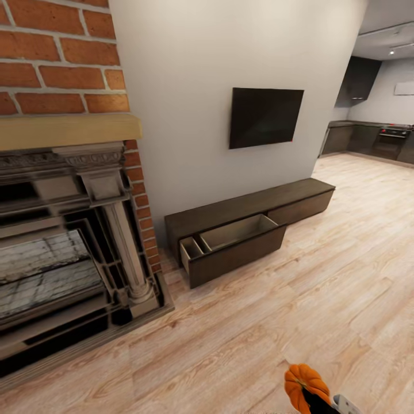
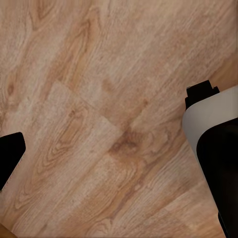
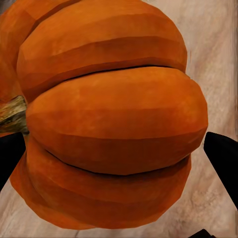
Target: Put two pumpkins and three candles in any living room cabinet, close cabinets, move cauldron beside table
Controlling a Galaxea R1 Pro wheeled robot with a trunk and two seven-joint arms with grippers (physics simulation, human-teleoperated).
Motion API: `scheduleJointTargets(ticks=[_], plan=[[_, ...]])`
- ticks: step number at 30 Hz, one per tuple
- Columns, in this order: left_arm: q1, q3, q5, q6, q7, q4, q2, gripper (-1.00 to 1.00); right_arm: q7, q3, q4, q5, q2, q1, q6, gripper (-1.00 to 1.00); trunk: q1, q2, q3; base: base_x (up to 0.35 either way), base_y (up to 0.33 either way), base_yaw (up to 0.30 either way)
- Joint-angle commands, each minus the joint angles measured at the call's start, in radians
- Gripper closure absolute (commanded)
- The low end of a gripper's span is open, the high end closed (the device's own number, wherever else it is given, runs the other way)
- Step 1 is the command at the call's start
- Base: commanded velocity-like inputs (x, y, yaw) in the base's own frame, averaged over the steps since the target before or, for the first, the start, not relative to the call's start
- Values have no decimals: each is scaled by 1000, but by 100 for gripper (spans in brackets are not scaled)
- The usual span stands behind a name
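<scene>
From the head camera, the long low dark brown wooden cabinet (image 1: 253,227) is sitting against the pale wall at about 12 o'clock, below a flat black wall screen (image 1: 265,117). 1 of its drawers (image 1: 236,244) is standing pulled out, showing a beige interior with nothing visible in it. A brick fireplace with a carved grey surround (image 1: 69,230) is filling the 9 o'clock side, and pale plank flooring (image 1: 230,345) is lying between the robot and the cabinet. At about 5 o'clock, at the lower edge, a small bright orange ribbed pumpkin (image 1: 306,386) is riding on the right end effector (image 1: 322,402), well apart from the drawer.

From the left wrist camera, the left end effector (image 2: 104,134) is hanging spread over bare floorboards, dark fingertips (image 2: 10,153) wide apart with nothing between them.

From the right wrist camera, the pumpkin (image 3: 109,119) is sitting between the right end effector's dark fingertips (image 3: 223,153), which are pinching it across its ribbed belly. Its brownish stem (image 3: 12,114) is pointing sideways toward 1 fingertip, so the stem axis is running roughly across the grip, not along the fingers.

The step in hand appears to be carrying the pumpkin to the open drawer. Doing it well likely means keeping the pinch firm, stopping square to the drawer, lowering over the larger beige compartment and releasing low, so the round body is not rolling out.
</scene>
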Motion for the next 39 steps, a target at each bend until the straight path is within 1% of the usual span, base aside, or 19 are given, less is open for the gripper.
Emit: scheduleJointTargets(ticks=[1, 39], plan=[[0, -9, 9, 7, 4, -3, 1, -100, 4, 8, 2, -11, 0, -1, -3, 100, 0, -1, -1, 0, 0, -190], [0, -9, 9, 7, 4, -4, 1, -100, 6, 8, 2, -11, 0, -1, -3, 100, 0, -1, -1, 0, 0, -189]])
